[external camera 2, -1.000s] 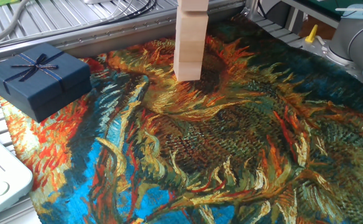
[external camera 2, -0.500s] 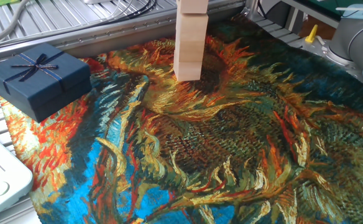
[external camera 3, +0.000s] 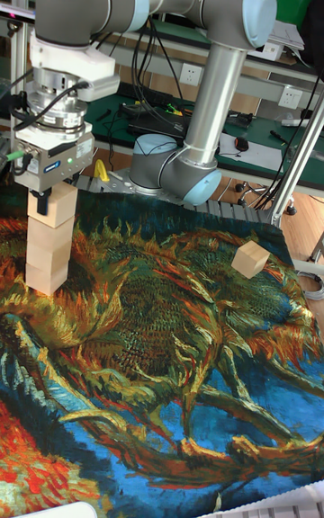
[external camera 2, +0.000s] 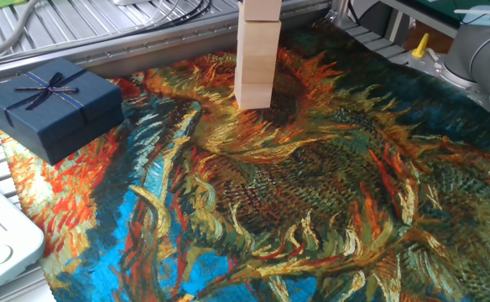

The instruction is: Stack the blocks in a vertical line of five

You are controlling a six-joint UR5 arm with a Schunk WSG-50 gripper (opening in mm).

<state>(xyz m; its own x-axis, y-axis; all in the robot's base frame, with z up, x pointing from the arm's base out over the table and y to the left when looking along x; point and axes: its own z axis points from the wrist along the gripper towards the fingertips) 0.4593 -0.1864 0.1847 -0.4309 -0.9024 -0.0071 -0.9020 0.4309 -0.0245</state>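
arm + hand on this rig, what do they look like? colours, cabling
The arm is silver-grey tubing with pale blue joint caps. The hand hangs from a white wrist block above a grey body with small blue and green markings; its fingers are dark. Black cables loop around the wrist.

Bright, even indoor light, soft shadows, sharp focus in both views.

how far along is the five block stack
Four pale beige wooden cubes stand stacked on the sunflower-print cloth. The two-finger gripper appears clamped on the top cube, so that placement is in hand. One more is left: one loose cube lies at the right.
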